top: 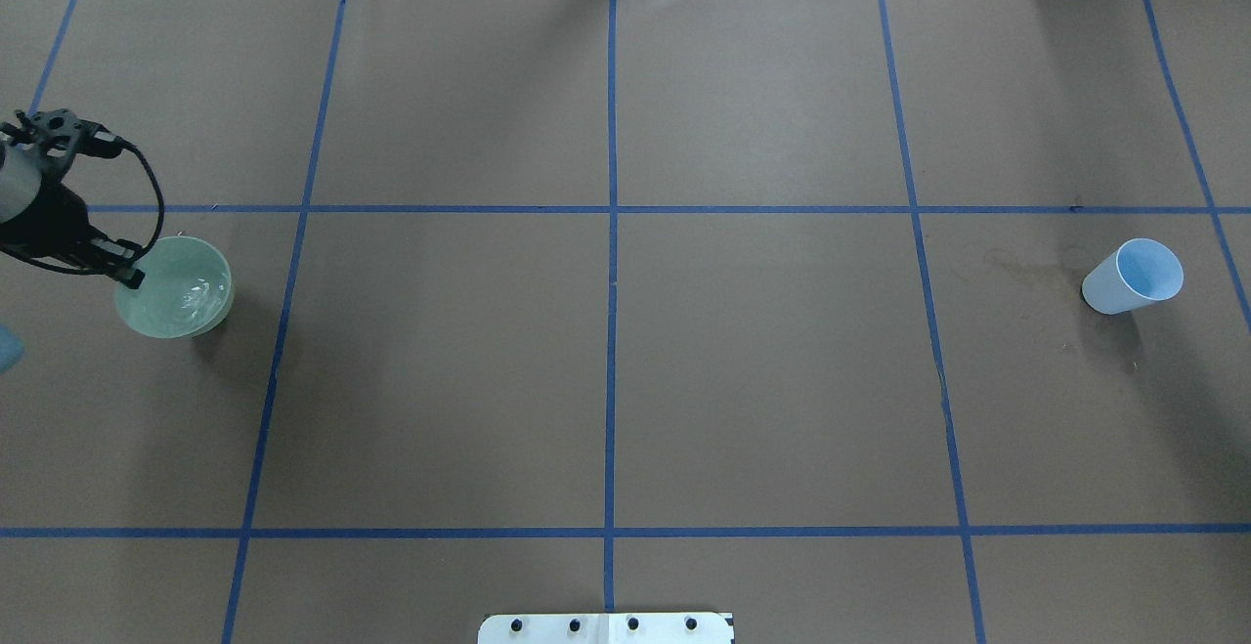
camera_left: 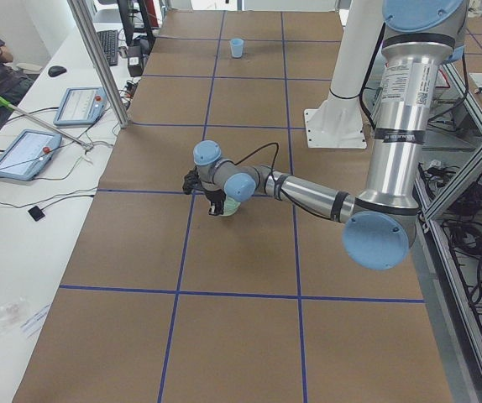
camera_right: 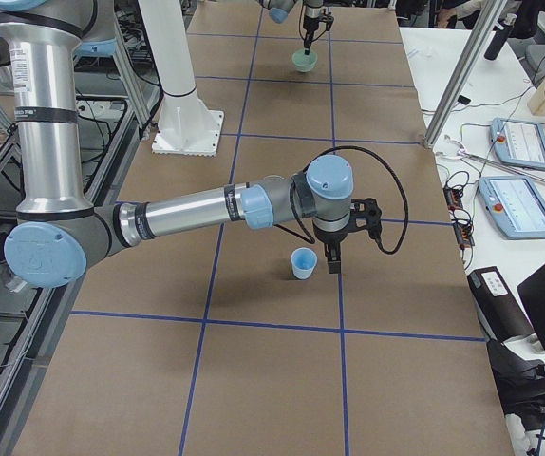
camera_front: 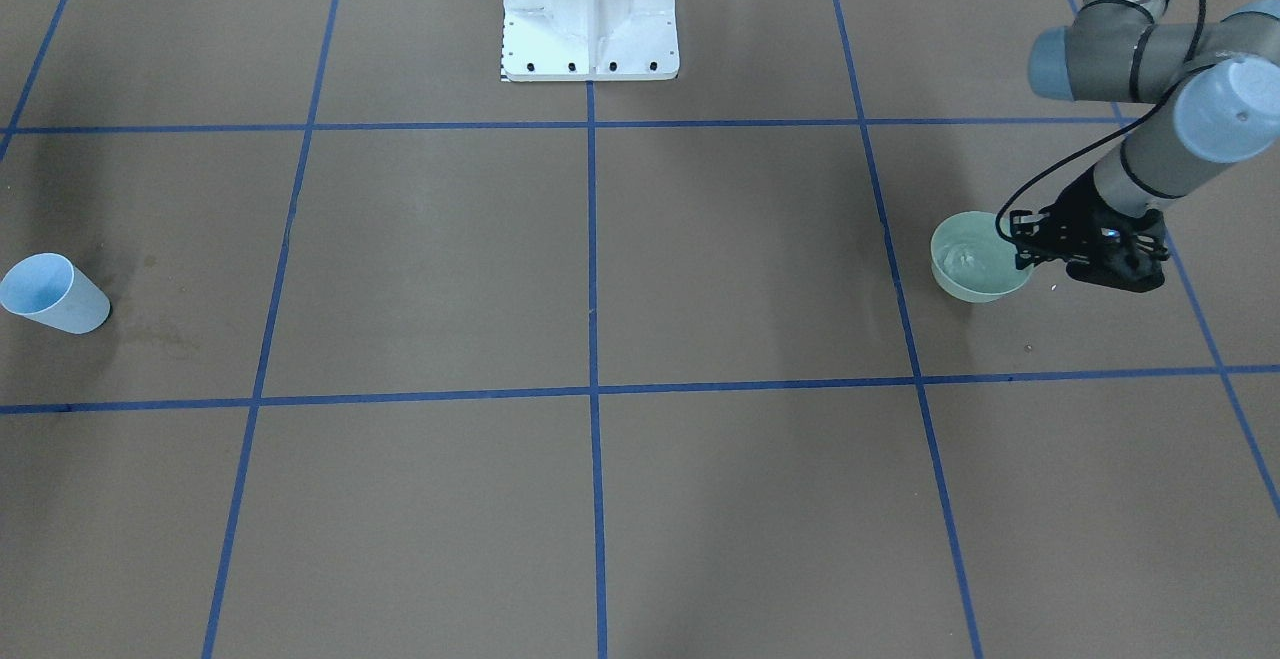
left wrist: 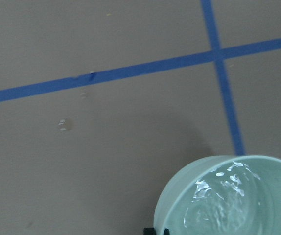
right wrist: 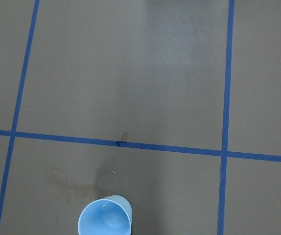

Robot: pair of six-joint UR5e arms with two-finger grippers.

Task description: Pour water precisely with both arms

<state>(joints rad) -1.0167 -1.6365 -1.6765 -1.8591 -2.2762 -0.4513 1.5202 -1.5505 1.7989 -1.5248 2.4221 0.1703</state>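
Two vessels at opposite ends of the worktop point(top: 762, 380), one arm at each.

Clear water point(left wrist: 223, 205) is held in the green bowl point(camera_front: 975, 291) at the robot's left end. The left tool point(camera_front: 1022, 251) is seen pressed onto the bowl's rim from above, on the side away from the cup. The blue cup point(top: 1134, 275) stands upright, mouth up, at the right end, well apart from the bowl. The right tool point(camera_right: 335, 269) hangs just beside the cup, on the side away from the robot's base; whether it is spread or pressed together cannot be told. The right arm point(camera_right: 206, 207) is judged the nearer to the cup, so a short sideways approach toward the base is expected before bowl and cup can be brought together.
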